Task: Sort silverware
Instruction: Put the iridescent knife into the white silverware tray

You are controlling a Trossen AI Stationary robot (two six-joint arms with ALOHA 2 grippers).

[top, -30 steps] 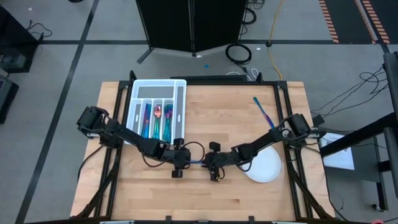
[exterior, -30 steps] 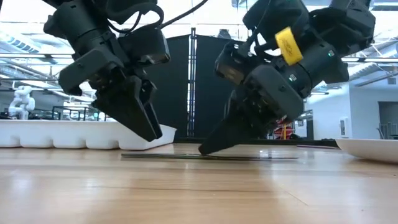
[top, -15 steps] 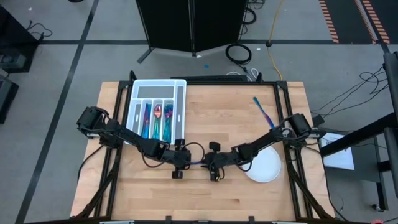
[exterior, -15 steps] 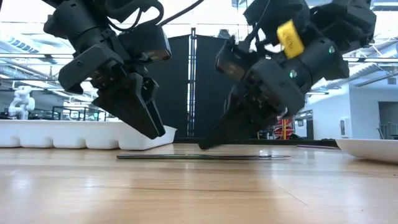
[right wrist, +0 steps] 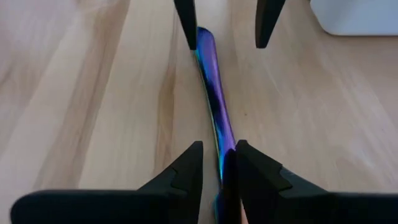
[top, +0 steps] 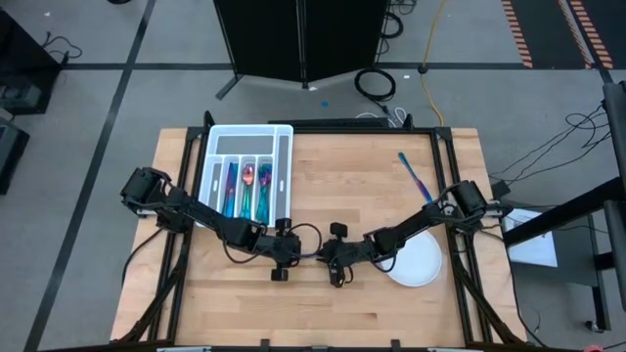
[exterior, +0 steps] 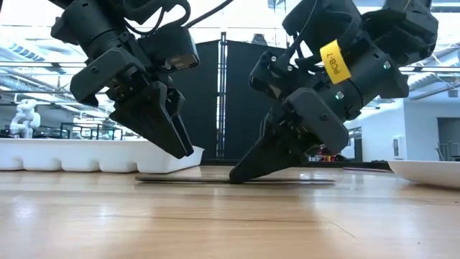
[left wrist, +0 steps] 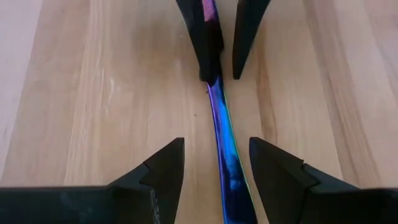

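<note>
A slim iridescent blue-purple piece of silverware (top: 311,256) lies on the wooden table near the front middle, running left to right. My right gripper (right wrist: 219,146) is part open around it. My left gripper (left wrist: 216,143) is open and hovers over the piece's left part (exterior: 154,179), a finger on either side, touching nothing. More silverware (top: 245,188) lies in the white divided tray (top: 284,147) at the back left. One piece (top: 411,173) lies loose at the back right. My right gripper has the piece's two long sides between its two parted fingers, about midway along it (right wrist: 217,130). The fingers (exterior: 248,169) slant down from the table's right side and point along the piece. The piece lies flat on the table.
A round white plate (top: 419,262) sits at the front right, partly under my right arm. The tray's near end (top: 279,217) is close to my left arm. Bare wood lies along the table's near edge.
</note>
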